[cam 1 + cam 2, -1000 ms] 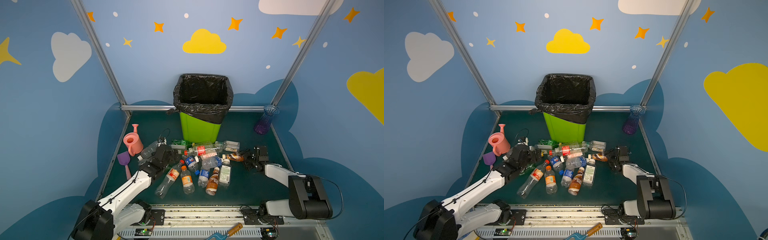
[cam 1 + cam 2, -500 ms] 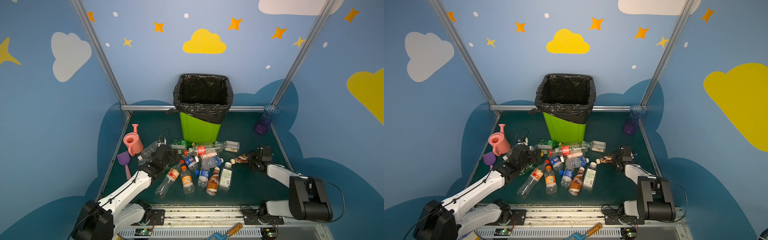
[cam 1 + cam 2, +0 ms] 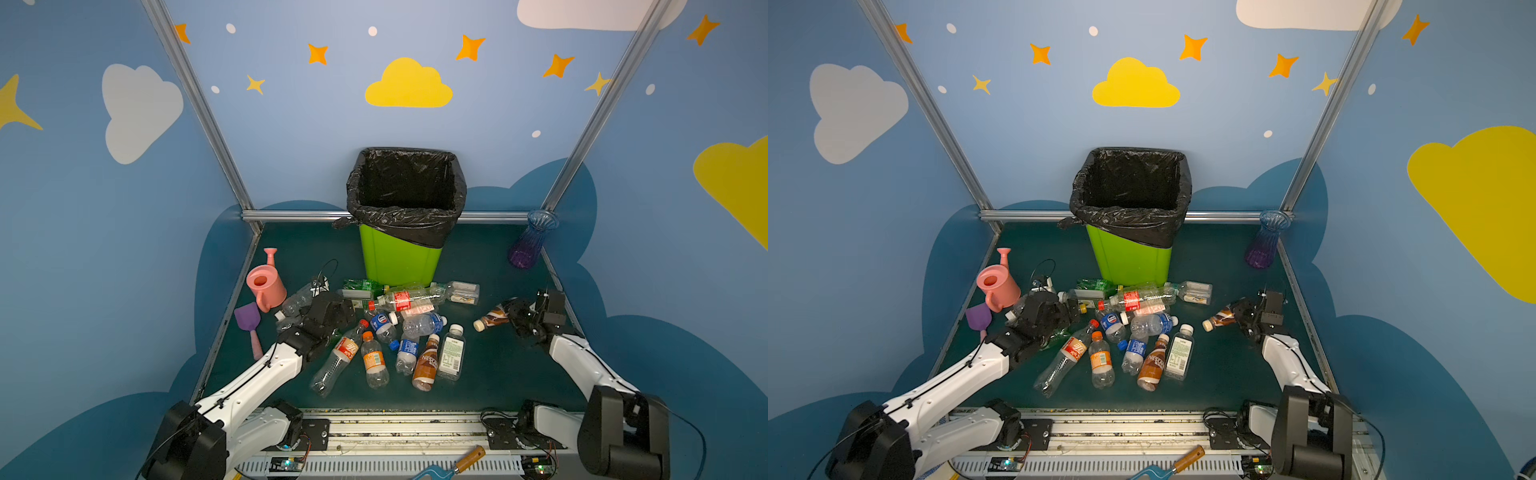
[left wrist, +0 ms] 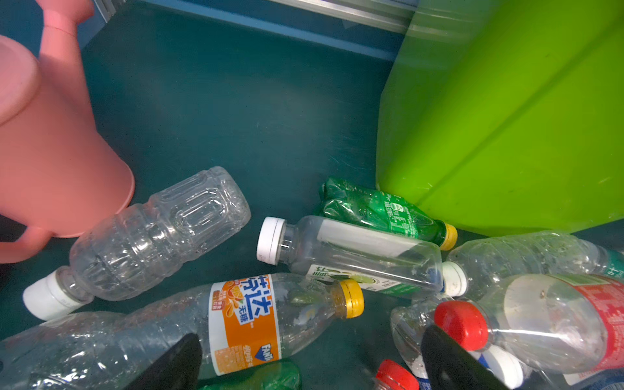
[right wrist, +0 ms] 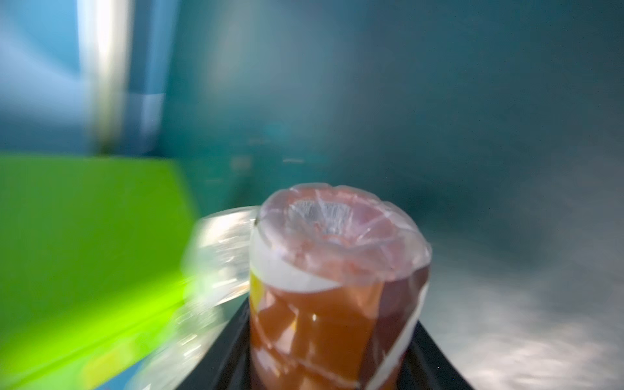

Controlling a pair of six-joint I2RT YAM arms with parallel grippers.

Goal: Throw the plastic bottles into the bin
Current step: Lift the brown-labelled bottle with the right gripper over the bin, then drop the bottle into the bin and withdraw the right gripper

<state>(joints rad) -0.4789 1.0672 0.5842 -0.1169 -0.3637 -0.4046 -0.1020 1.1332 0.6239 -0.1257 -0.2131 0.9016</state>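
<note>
Several plastic bottles (image 3: 399,332) lie in a heap on the green floor in front of the lime-green bin (image 3: 399,257) with its black liner, seen in both top views. My right gripper (image 3: 519,318) is shut on a brown bottle (image 3: 492,319), held apart from the heap at the right; its base faces the right wrist camera (image 5: 337,270). My left gripper (image 3: 332,309) hangs open over the heap's left side. In the left wrist view an orange-labelled bottle (image 4: 243,324) lies partly between its black fingers (image 4: 175,364).
A pink watering can (image 3: 266,282) and a purple shovel (image 3: 249,324) sit left of the heap. A blue-purple vase (image 3: 530,245) stands in the far right corner. A blue tool with a wooden handle (image 3: 453,465) lies on the front rail. Walls close three sides.
My right gripper has closed on the brown bottle and drawn it to the right, away from the heap. The left arm has not moved.
</note>
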